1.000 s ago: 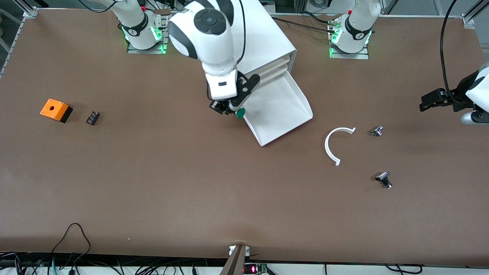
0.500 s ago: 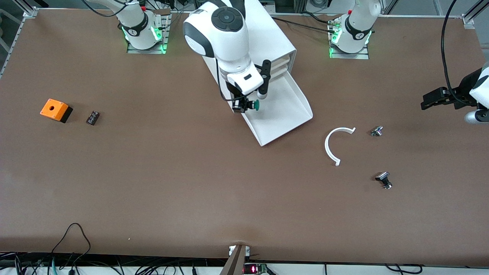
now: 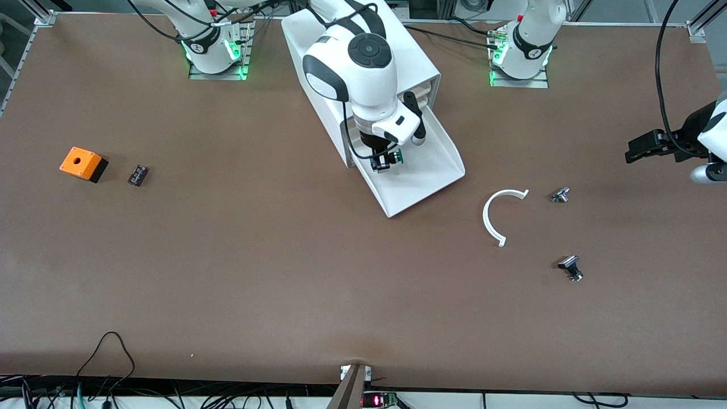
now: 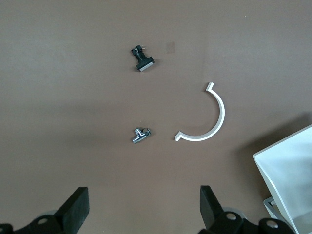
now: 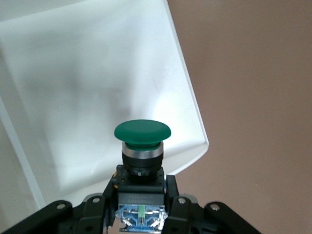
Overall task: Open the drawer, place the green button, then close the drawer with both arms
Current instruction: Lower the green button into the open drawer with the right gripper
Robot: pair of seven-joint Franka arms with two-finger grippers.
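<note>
Right pincer (image 3: 386, 162) – pinching the button (image 3: 397, 157) – hangs over the pulled-out drawer (image 3: 423, 176); left pincer (image 3: 644, 149), spread and bare, waits over the surface (image 3: 284, 272), well apart from the drawer.

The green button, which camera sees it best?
The right wrist view: the button fills the middle, held in the right gripper over the open drawer. The front view shows only a green speck under the arm. The left wrist view misses it.
</note>
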